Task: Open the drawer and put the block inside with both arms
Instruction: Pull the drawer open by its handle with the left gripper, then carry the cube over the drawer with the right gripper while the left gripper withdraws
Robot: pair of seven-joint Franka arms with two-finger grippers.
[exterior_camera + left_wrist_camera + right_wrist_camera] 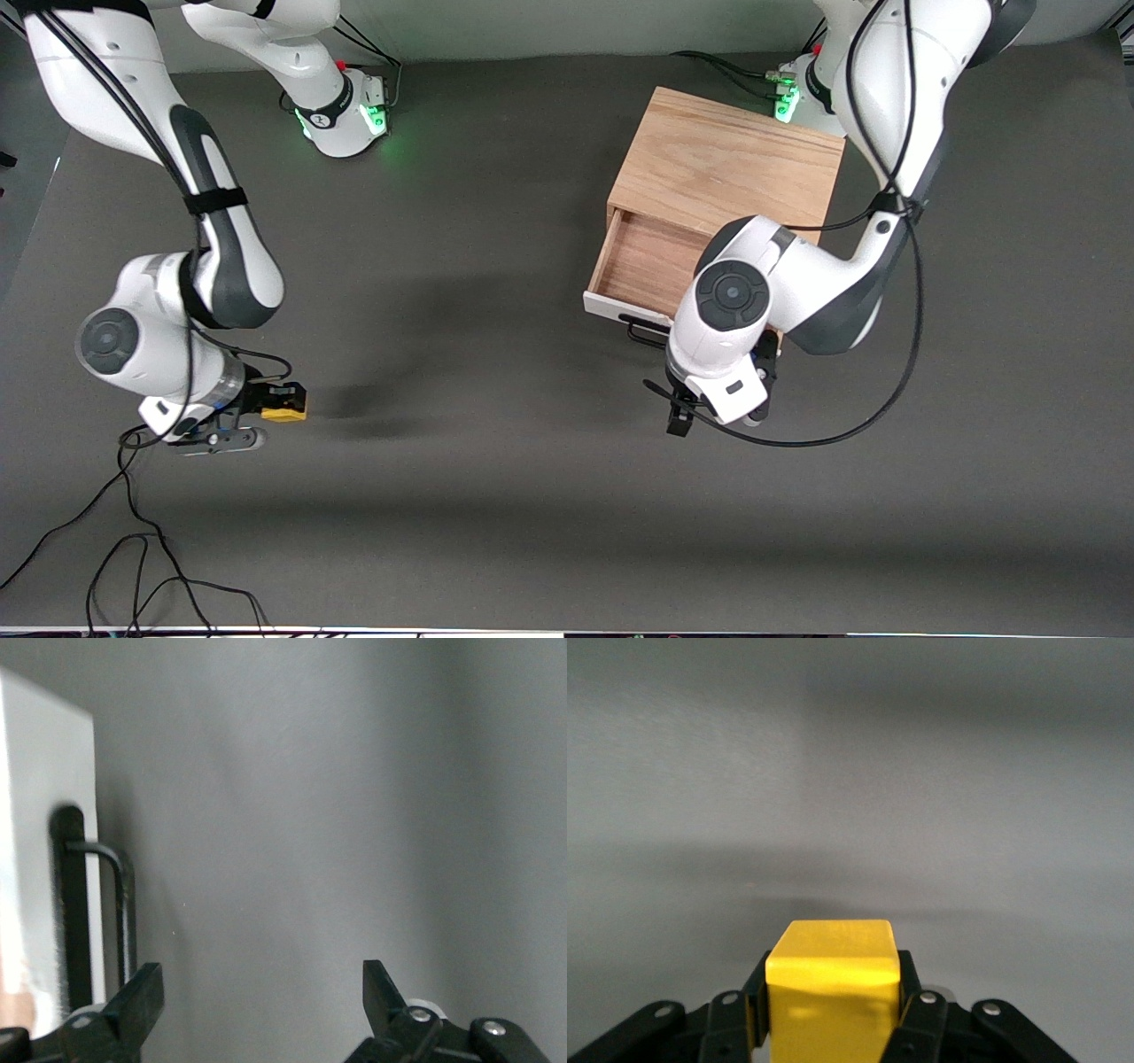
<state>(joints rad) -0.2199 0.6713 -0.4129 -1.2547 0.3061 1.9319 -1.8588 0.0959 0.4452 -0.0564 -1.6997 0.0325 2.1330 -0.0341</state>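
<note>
The wide shallow drawer with the white front and light wood inside is pulled partway out of its light oak box. So the opening step looks done, and the step now is carrying the block to it.

The right gripper hangs over the dark grey counter at the right arm's end, well apart from the drawer. Its fingers are closed tight on the small bright yellow cube, one on each side.

The left gripper is just in front of the drawer, near the black bar handle. Its fingers are spread wide and hold nothing.

Next, I think the right arm must bring the cube across to above the open drawer and let go.

The drawer's mouth faces up. It slides out toward the front camera, and its long side runs across the box front.
</note>
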